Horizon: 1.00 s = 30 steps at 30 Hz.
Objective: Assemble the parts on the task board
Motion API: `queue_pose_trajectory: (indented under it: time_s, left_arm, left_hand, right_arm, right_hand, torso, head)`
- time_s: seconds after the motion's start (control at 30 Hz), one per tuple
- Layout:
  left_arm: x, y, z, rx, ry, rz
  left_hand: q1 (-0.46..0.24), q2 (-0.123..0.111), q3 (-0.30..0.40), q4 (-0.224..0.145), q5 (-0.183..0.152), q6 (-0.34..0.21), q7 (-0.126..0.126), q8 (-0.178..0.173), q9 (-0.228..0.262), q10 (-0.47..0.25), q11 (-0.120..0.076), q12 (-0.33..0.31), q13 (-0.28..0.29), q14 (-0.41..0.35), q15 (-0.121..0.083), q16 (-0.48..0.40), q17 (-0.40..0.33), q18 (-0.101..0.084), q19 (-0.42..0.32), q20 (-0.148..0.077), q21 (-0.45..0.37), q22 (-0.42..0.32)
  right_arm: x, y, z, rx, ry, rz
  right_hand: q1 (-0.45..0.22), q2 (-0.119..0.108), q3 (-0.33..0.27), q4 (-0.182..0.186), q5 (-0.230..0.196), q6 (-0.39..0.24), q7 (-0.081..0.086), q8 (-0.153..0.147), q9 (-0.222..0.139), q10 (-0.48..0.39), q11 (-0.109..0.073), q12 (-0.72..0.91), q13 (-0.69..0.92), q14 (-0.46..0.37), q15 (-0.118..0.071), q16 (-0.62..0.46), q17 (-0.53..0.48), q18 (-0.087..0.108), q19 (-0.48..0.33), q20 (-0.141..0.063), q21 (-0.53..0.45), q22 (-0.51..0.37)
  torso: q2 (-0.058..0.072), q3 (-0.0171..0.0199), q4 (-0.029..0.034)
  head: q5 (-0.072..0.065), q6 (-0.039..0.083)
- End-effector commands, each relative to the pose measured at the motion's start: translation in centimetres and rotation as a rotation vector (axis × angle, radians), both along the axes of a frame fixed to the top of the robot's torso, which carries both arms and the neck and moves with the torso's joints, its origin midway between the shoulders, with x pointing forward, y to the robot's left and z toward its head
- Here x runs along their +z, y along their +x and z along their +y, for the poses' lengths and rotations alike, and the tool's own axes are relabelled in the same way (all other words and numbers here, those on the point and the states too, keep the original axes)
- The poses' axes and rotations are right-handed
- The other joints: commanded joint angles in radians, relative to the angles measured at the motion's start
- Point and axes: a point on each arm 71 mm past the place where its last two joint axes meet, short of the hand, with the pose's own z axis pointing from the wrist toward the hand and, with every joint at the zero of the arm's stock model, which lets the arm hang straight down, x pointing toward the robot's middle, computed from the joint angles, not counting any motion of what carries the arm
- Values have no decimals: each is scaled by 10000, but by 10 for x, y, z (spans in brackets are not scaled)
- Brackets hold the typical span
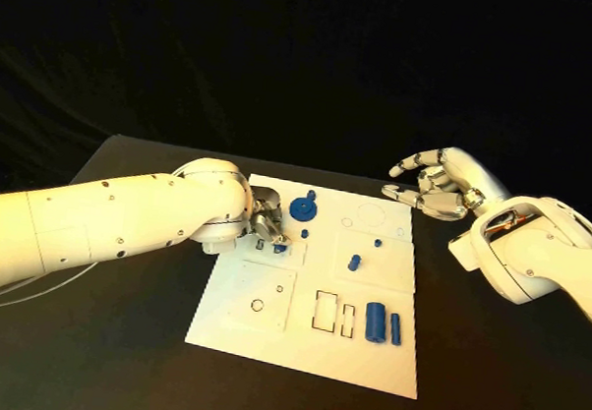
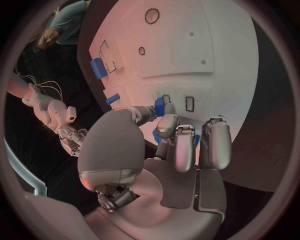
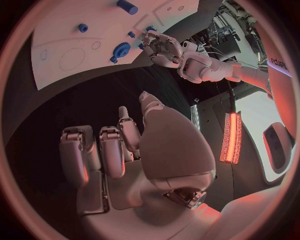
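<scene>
Setting: black table (image 1: 110, 344) under dark drapes, with the white rectangular task board (image 1: 262, 335) lying at its middle.
Left hand: the silver left hand (image 1: 268, 224) is just above the board at about ten o'clock from the board's centre; its fingertips (image 2: 164, 124) are drawn together on a small blue part (image 2: 159, 106) held over the board beside two small black-outlined slots (image 2: 189, 103). I judge it is to be seated there.
Blue gear: a round blue gear-shaped part (image 1: 305, 208) sits just beyond that hand, at about eleven o'clock; whether it is fully home I cannot tell.
Small pegs: a short blue peg (image 1: 354, 263) stands near the board's centre and a smaller blue stud (image 1: 378, 242) at about one o'clock; both look placed.
Empty outlines: a black ring (image 1: 257, 306) at eight o'clock and rectangular black outlines (image 1: 326, 310) at six o'clock hold nothing.
Loose parts: two blue cylinders, one thick (image 1: 375, 322) and one slim (image 1: 396, 328), lie side by side at five o'clock, seemingly waiting their turn.
Right hand: the silver right hand (image 1: 436, 185) hovers off the board's far right corner, at about two o'clock, with fingers loosely curled and apart, holding nothing.
Progress: by my reckoning roughly halfway, with several seats open and two cylinders unplaced.
</scene>
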Motion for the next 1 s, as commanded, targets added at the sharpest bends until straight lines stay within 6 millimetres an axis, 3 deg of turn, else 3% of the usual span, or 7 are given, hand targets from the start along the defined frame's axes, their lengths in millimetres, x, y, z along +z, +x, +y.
queue_pose_trajectory:
  time_s: [0.03,1.0]
  left_arm:
    - [-4,-2,1,-156,350,186]
    - [-5,-4,6,-140,487,137]
  left_hand:
    - [-113,30,1705,-1639,23,265,-214,59,477,75,16,46,28,979,-86,34,2354,-162,102,6,72,447]
    - [-192,45,1751,-1676,36,310,-247,131,527,134,-14,115,83,984,-111,45,2368,-171,136,-3,92,488]
  right_arm:
    - [0,0,1,95,-17,-85]
    - [0,-1,1,99,-10,-102]
  right_hand:
    - [-41,36,50,32,44,79,-12,52,11,-24,-48,-32,-9,771,-70,-35,1488,1,698,-72,-34,2259]
    - [-65,40,52,33,58,84,-14,60,10,-30,-49,-40,-16,772,-71,-35,1490,2,696,-74,-38,2256]
  torso:
    - [-10,-1,13]
    - [-1,1,3]
  head:
    - [-5,-5]
    - [3,-51]
